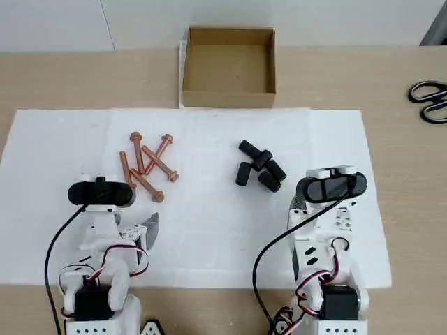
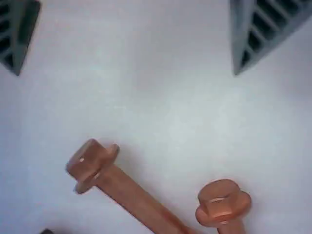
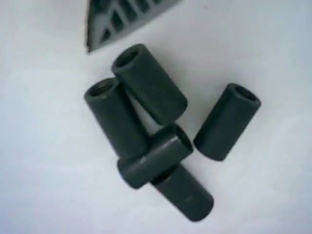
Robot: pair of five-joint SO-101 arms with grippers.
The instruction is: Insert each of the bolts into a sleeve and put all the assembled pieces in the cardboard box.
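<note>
Several copper bolts (image 1: 147,165) lie in a loose heap on the white sheet (image 1: 202,237), left of centre. Several black sleeves (image 1: 260,167) are clustered right of centre. The cardboard box (image 1: 230,92) stands at the back with nothing in it. My left gripper (image 2: 126,73) hangs open just short of the bolts, and two bolt heads (image 2: 92,163) (image 2: 223,202) lie beyond its fingertips. My right arm (image 1: 332,187) hovers beside the sleeves (image 3: 156,131). One grey finger (image 3: 122,19) sits close to the nearest sleeve, with no second finger against it and nothing held.
Scissors (image 1: 429,99) lie on the bare wooden table at the far right edge. The sheet has free room between the two heaps and in front of the arms.
</note>
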